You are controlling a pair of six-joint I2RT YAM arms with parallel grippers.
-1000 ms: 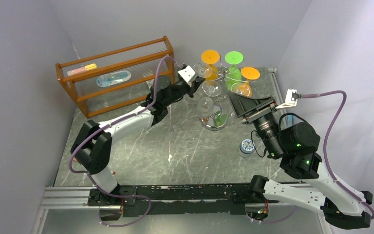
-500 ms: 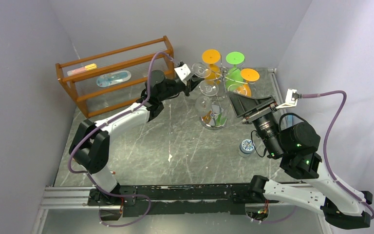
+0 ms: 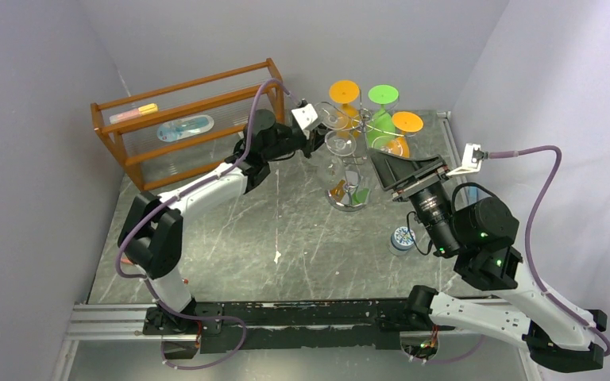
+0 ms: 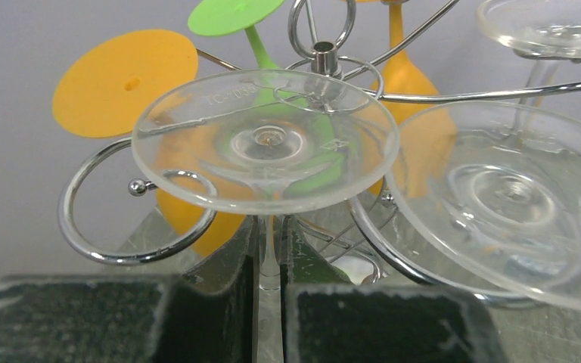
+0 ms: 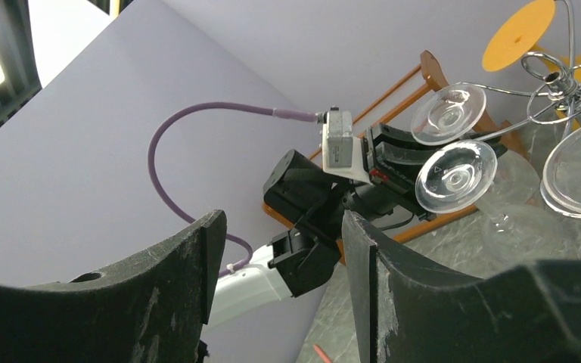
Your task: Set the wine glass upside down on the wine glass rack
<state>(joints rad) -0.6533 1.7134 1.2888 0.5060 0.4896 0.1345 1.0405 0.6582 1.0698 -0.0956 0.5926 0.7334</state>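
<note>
One inverted wine glass (image 4: 265, 144) in left claw (image 4: 270, 302), near rack (image 4: 322, 51)

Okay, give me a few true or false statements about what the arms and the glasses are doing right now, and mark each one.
1. The left gripper is shut on the stem of a clear wine glass. True.
2. That glass is held foot down. False: its foot is up.
3. An orange glass and a green glass hang on the wine glass rack. True.
4. The right gripper holds a glass. False: it is open and empty.
</note>
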